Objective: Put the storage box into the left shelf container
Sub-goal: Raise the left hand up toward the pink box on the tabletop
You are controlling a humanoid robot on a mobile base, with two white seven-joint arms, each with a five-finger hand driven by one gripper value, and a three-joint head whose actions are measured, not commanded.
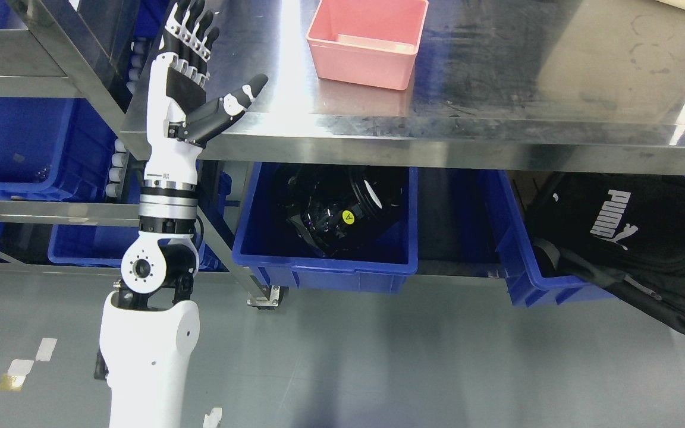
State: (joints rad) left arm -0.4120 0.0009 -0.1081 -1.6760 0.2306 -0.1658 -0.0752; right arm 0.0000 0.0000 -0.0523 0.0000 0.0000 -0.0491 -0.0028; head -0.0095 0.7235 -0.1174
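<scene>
**A:** Pink plastic storage box point(368, 40), open-topped and rectangular, looks empty, sitting upright on the shiny steel tabletop point(533, 89) near its front edge. Nothing's touching it yet.

**B:** Yeah, so we're at the reach step I'd say. The robot's left hand point(191, 77) is up at the table's left corner, fingers straight and spread, thumb poking out toward the box, holding nothing. Well apart from the box.

**A:** Right arm isn't in shot at all. Next move probably needs that hand to swing right and pinch a wall of the box, thin rim, so could slip.

**B:** Then over to the left metal shelf rack point(33, 77), where the big blue plastic bin point(15, 148) sits. That's my guess for the target.
</scene>
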